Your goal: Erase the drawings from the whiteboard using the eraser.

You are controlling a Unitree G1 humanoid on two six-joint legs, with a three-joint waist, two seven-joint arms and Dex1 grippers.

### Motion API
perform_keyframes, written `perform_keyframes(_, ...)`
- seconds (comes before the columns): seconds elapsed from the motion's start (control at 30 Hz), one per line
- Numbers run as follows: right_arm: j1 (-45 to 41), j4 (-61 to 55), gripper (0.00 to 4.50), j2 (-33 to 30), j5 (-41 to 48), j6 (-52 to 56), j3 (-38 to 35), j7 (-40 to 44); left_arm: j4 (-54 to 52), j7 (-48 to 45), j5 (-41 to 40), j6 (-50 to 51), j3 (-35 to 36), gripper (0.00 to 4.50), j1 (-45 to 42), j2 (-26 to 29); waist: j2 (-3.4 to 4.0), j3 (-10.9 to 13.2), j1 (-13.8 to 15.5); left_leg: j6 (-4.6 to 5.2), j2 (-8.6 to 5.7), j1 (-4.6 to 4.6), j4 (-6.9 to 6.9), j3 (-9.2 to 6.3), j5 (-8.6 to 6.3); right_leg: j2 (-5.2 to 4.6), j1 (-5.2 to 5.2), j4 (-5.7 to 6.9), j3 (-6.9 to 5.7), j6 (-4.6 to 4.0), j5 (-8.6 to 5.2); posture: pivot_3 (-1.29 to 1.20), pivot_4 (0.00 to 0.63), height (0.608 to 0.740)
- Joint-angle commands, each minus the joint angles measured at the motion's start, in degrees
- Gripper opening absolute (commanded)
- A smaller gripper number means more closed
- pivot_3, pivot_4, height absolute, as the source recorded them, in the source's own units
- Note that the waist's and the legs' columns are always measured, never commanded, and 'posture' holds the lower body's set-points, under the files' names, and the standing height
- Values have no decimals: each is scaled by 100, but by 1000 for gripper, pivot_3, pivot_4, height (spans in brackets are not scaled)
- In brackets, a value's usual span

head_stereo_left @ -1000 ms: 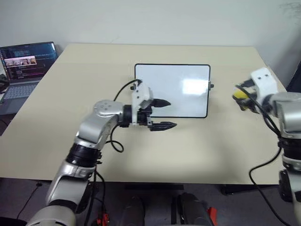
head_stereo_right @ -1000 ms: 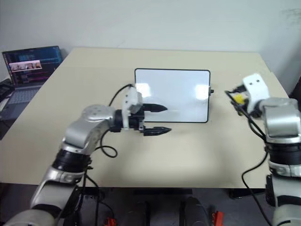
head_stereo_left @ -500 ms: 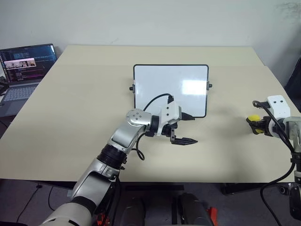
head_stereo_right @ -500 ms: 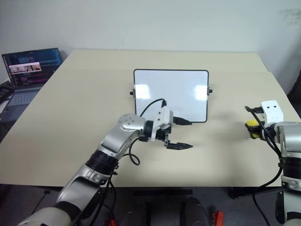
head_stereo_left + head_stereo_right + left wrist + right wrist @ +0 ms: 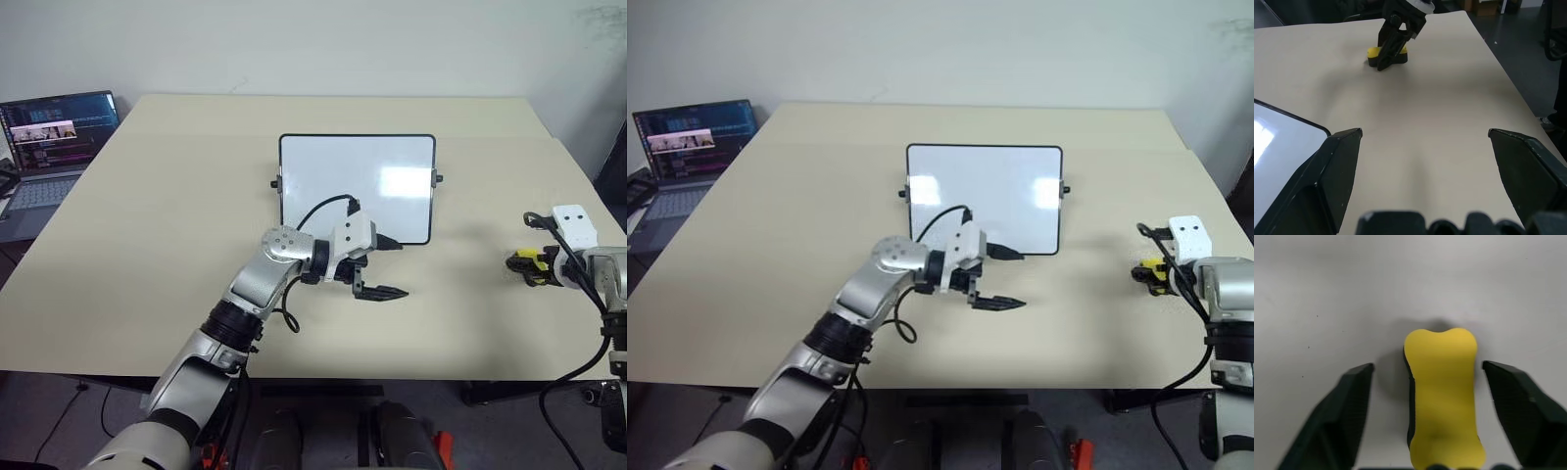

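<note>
The right hand (image 5: 1420,396) stands spread around the one yellow eraser (image 5: 1442,391), which lies on the desk (image 5: 147,245) near its right edge (fingers clear of it). The left hand (image 5: 390,269), also spread, hovers just before the single whiteboard (image 5: 358,186). One laptop (image 5: 49,147) sits far left.

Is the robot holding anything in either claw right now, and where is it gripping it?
Nothing. The right gripper stands open around the yellow eraser on the table; the left gripper is open and empty.

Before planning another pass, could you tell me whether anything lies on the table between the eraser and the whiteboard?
Nothing visible does: bare table separates the eraser, under the open right gripper, from the whiteboard.
</note>
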Motion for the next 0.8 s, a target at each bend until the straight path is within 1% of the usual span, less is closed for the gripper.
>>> perform_keyframes(0.03, -146, -44, 4464, -41, 91, -98, -12, -61, -154, 46, -11, -47, 137, 4500, -28, 42, 0, 0, 0, 0, 0, 0, 0, 0, 0, 0, 0, 0, 0, 0, 0, 0, 150, 740)
perform_keyframes(0.1, -153, -70, 4464, -68, 95, -74, -7, -76, -101, 92, 5, -60, 204, 4500, -60, 92, 0, 0, 0, 0, 0, 0, 0, 0, 0, 0, 0, 0, 0, 0, 0, 0, 150, 740)
perform_keyframes(0.2, -302, -624, 4464, -224, 169, 93, -145, -118, -151, 241, -224, 100, 682, 4500, -138, 333, 4, 2, -25, 0, 0, 1, 0, 0, 0, 0, 0, 2, 0, 0, 0, 0, 150, 740)
perform_keyframes(0.27, -522, -909, 4464, -118, 268, 41, -344, -246, -270, 363, -432, 234, 1049, 4500, -112, 468, 13, 8, -72, 0, 0, 2, 0, 0, 0, 0, 0, 3, 1, 0, 0, 0, 150, 740)
perform_keyframes(0.33, -845, -962, 4464, 298, 361, -658, -599, -595, -322, 809, -672, 429, 1692, 4500, -79, 630, 13, 8, -110, 0, 0, 3, 0, 0, 0, 1, -1, 5, 2, 1, 0, 0, 150, 740)
perform_keyframes(0.4, -1072, -681, 4464, 827, 360, -1382, -808, -1088, -365, 1268, -867, 658, 2295, 4500, -70, 810, 12, 8, -157, 0, 2, 5, 1, -2, 0, 1, 0, 5, 0, 1, 0, 0, 150, 740)
perform_keyframes(0.47, -1097, -305, 4464, 1236, 260, -2000, -831, -1435, -402, 1723, -1027, 824, 2819, 4500, -53, 934, 7, 5, -161, 0, 4, 8, 0, -4, 0, 4, 2, 7, -1, 1, 0, 0, 150, 740)
perform_keyframes(0.53, -1028, -17, 4464, 1556, 213, -2661, -780, -1607, -374, 2160, -1064, 771, 3240, 4500, -2, 1012, 6, 5, -145, 0, 4, 5, 1, -9, 0, 3, 4, 6, -4, 0, 0, 0, 150, 740)
perform_keyframes(0.57, -1011, 79, 4464, 1666, 212, -2864, -779, -1686, -361, 2302, -1059, 740, 3351, 4500, 22, 1042, 6, 5, -133, 0, 2, 3, 0, -7, 0, 2, 3, 4, -3, 0, 0, 0, 150, 740)
perform_keyframes(0.6, -961, 324, 4464, 1869, 190, -3262, -762, -1820, -164, 2656, -906, 559, 3547, 4500, 86, 1096, 7, 5, -119, 0, 1, 1, 0, -7, 0, 0, 3, 5, -3, -7, 5, 0, 150, 740)
perform_keyframes(0.67, -780, 734, 4464, 2222, 6, -4553, -633, -2085, 363, 3173, -635, 150, 3807, 4500, 411, 1135, 8, 4, -120, -1, -2, 1, -2, -7, 0, -4, 3, 5, -4, -25, 16, 0, 150, 740)
perform_keyframes(0.7, -704, 925, 4464, 2325, -127, -4957, -516, -2209, 590, 3296, -500, -169, 3842, 4500, 576, 1149, 10, 4, -124, -1, -2, 6, -7, -6, 0, -5, 3, 5, -3, -26, 17, 0, 150, 740)
perform_keyframes(0.8, -613, 1292, 4464, 2544, -138, -5583, -468, -2395, 834, 3431, -500, -565, 3914, 4500, 791, 1083, 10, 5, -118, -1, -2, 4, -12, -7, 0, -5, -1, 9, -4, -27, 17, 0, 150, 740)
